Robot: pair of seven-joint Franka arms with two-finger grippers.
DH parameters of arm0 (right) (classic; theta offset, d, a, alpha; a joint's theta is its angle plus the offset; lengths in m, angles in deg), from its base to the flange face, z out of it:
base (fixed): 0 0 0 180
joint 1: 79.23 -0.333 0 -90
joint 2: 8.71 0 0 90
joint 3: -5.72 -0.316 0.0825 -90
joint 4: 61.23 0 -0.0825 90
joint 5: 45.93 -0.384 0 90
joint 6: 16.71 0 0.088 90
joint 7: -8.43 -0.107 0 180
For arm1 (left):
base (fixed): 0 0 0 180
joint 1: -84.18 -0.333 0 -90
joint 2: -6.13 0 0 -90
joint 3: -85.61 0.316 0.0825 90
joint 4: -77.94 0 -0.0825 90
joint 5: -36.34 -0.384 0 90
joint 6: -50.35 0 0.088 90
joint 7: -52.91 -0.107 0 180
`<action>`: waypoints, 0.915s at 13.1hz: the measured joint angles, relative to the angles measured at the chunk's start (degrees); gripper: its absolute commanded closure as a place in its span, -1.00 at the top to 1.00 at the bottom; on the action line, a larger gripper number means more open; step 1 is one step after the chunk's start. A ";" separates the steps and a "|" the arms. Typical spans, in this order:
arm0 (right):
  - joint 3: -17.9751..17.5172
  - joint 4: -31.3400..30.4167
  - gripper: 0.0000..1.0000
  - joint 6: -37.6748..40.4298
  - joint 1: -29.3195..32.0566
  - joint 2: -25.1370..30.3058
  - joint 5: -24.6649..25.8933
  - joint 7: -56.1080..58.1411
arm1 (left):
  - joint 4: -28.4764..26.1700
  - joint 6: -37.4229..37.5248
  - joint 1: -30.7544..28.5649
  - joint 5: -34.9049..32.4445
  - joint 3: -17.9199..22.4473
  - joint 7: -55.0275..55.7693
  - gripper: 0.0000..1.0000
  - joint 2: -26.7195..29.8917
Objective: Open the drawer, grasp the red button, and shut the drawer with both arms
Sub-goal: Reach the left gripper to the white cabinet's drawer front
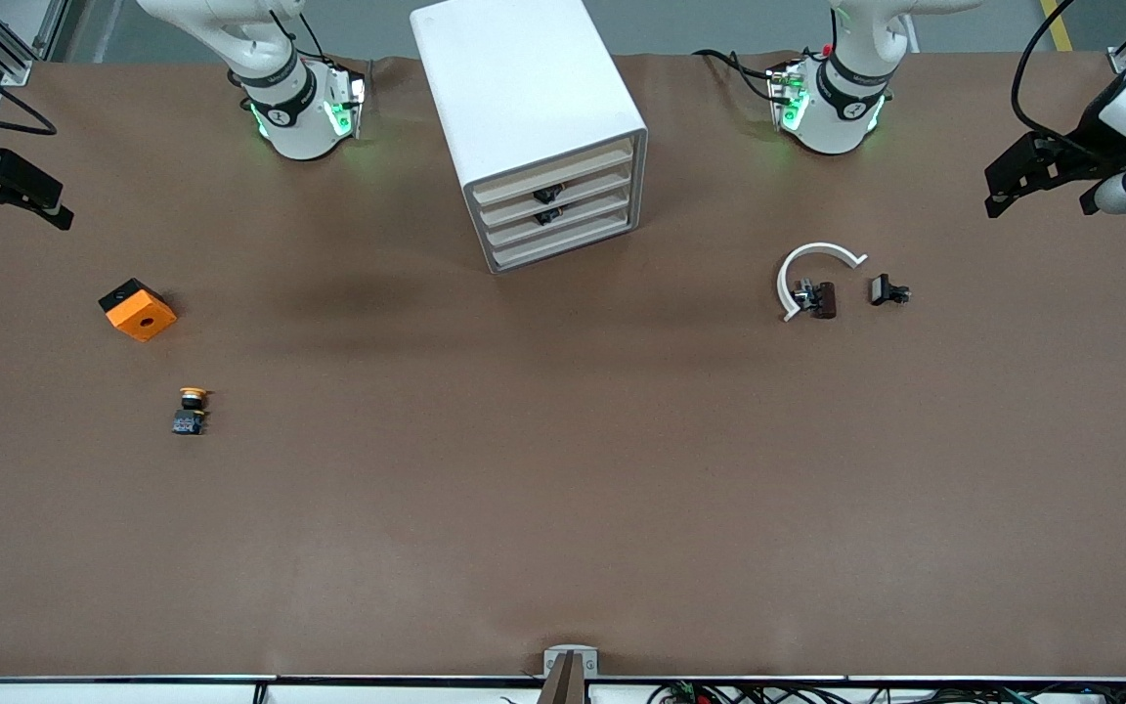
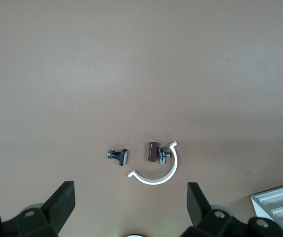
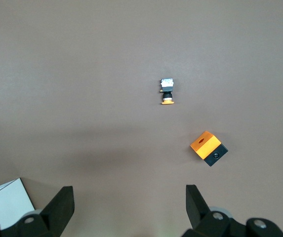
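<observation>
The white cabinet (image 1: 534, 127) is standing on the brown table (image 1: 563, 489) between the two arm bases, all four drawers sitting pushed in; small dark parts are peeking out between the drawers (image 1: 555, 200), and no red-capped button is showing anywhere. The left gripper (image 1: 1022, 181) is hovering over the left arm's end of the table, fingers (image 2: 62, 200) spread wide and holding nothing. The right gripper (image 1: 6, 191) is hovering over the right arm's end, fingers (image 3: 62, 202) likewise wide and empty. A yellow-capped button (image 1: 191, 411) is lying nearer the front camera than the orange cube (image 1: 138, 309). A white curved clip (image 1: 812, 274), a brown cylinder (image 1: 822, 298) and a small black part (image 1: 886, 290) are lying toward the left arm's end.
</observation>
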 measured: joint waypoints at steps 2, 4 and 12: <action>0.00 -0.16 1.00 0.00 0.00 0.14 0.00 0.00 | 0.01 0.05 0.00 0.00 0.00 0.00 1.00 -0.08; 0.00 -0.87 1.00 -0.02 0.00 0.63 0.00 0.00 | 0.08 0.09 0.02 0.00 0.00 0.00 1.00 -0.90; 0.00 -1.52 1.00 -0.41 0.00 1.21 0.00 0.00 | 1.51 -1.58 0.79 0.11 -6.14 11.91 1.00 -15.68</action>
